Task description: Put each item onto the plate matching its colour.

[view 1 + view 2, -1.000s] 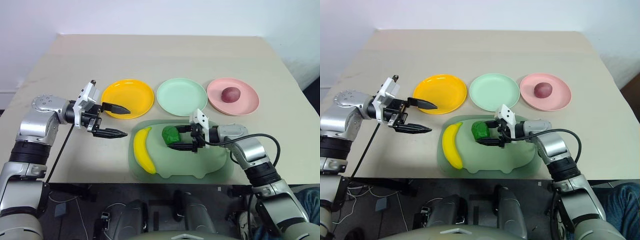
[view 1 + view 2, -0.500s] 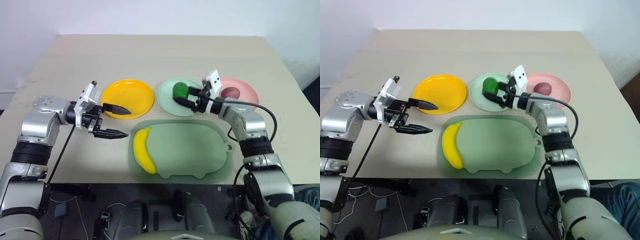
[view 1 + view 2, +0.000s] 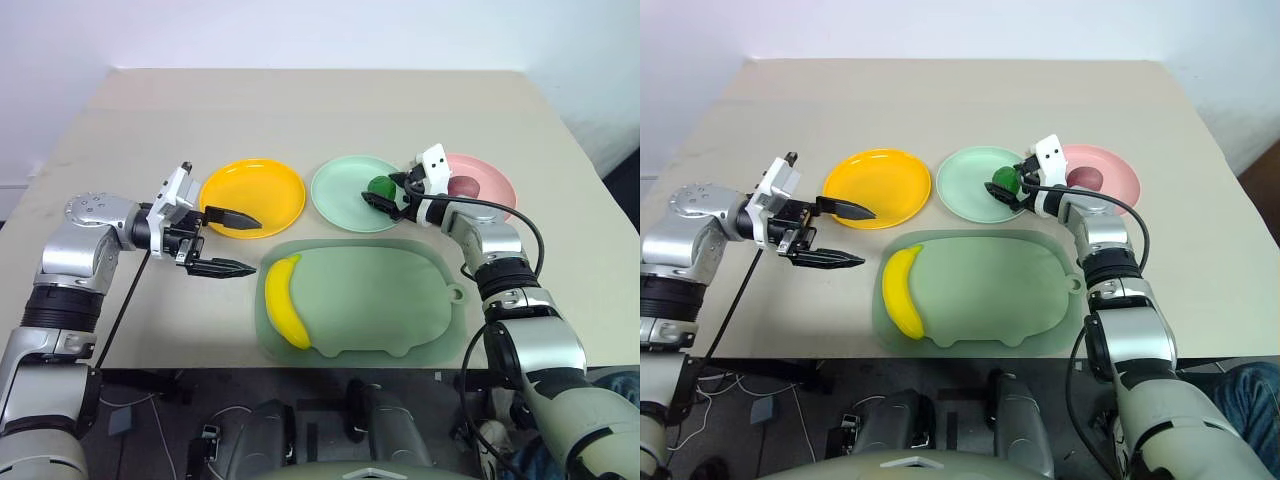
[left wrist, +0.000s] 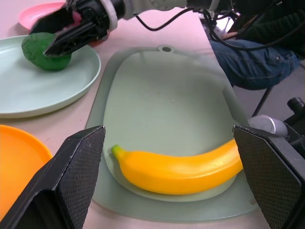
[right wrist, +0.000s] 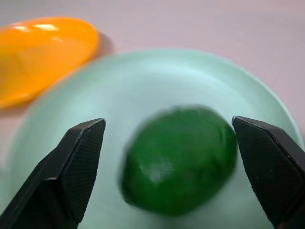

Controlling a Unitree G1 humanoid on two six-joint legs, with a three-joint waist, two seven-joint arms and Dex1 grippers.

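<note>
Green fruit (image 3: 380,186) on mint plate (image 3: 345,205) | between spread fingers of right gripper (image 3: 385,191), untouched

Three plates stood in a row across the middle of the table (image 3: 330,110). The left plate (image 3: 252,196) was bare. The avocado (image 3: 380,187) lay on the middle plate (image 3: 345,195), near its right rim. The plum (image 3: 463,186) lay on the right plate (image 3: 490,185). Toward the front edge lay the board (image 3: 370,300), with the banana (image 3: 283,300) at its left end.
</note>
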